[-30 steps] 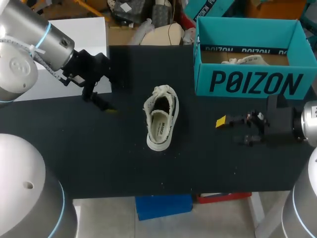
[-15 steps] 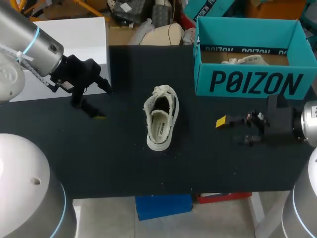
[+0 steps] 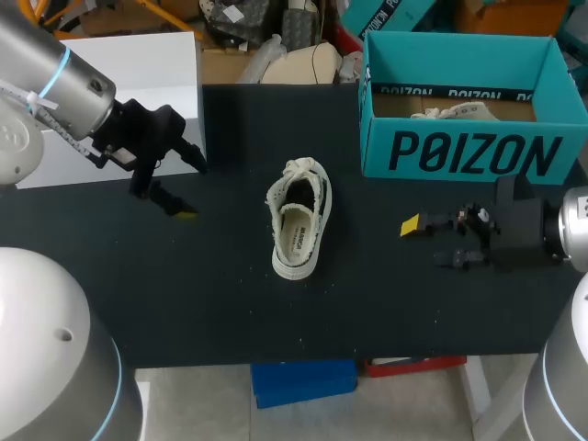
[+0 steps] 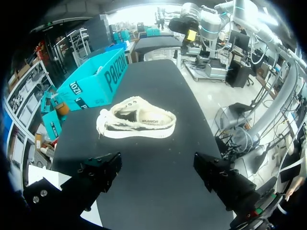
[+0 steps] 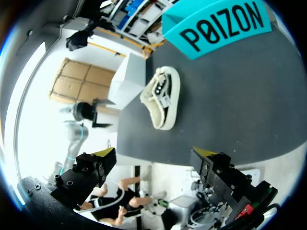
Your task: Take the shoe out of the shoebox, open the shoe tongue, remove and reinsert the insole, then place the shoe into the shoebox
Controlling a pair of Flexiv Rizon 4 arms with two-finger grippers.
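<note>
Shoe (image 3: pixel 299 219) is sitting sole-down near the middle of the bench (image 3: pixel 230 303), heel pointing toward the near edge and toe toward the far edge. An insole is lying inside the opening and looks flat and seated. Shoebox (image 3: pixel 469 152) is standing open at the far right corner, well apart from the shoe, with a second shoe (image 3: pixel 457 112) resting inside.

Left gripper (image 3: pixel 188 188) is hanging by the left edge, fingers spread wide and holding nothing. Right gripper (image 3: pixel 427 243) is hovering by the right edge in front of the shoebox, likewise wide and empty. Neither is touching the shoe.

Judgement: removal from the box is done. The frames are not showing whether the insole step is pending or finished. If pending, one arm is needing to pin the heel while the other lifts the tongue. If finished, a side grasp and a lift over the box wall come next.
</note>
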